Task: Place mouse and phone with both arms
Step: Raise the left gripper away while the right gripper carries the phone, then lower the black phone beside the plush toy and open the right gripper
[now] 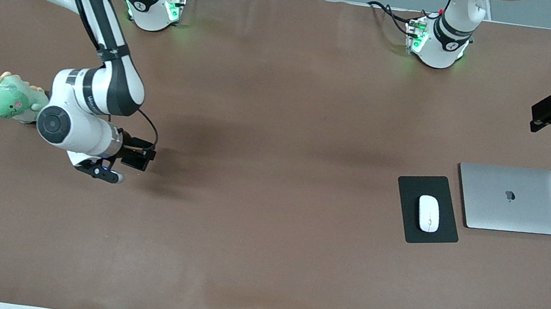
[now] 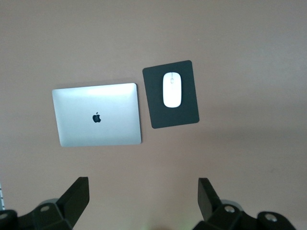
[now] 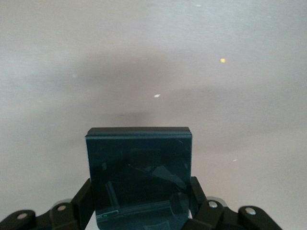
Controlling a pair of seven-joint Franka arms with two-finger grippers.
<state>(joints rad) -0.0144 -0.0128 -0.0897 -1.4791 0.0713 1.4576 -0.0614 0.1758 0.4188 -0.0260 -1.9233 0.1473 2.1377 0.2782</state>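
Observation:
The white mouse (image 1: 429, 214) lies on a thin black pad (image 1: 412, 195) toward the left arm's end of the table. It also shows in the left wrist view (image 2: 172, 89), on the pad (image 2: 158, 112). My left gripper (image 1: 538, 117) hangs open and empty in the air, over the table edge at that end; its fingers (image 2: 76, 191) stand wide apart. My right gripper (image 1: 131, 151) is shut on the black glossy phone (image 1: 141, 160) and holds it just above the bare table toward the right arm's end. The phone (image 3: 139, 167) fills the gap between its fingers (image 3: 197, 191).
A closed silver laptop (image 1: 512, 198) lies beside the pad, toward the left arm's end, and shows in the left wrist view (image 2: 97, 114). A green plush dinosaur (image 1: 8, 98) sits beside the right arm's wrist. The brown table (image 1: 265, 228) spreads between them.

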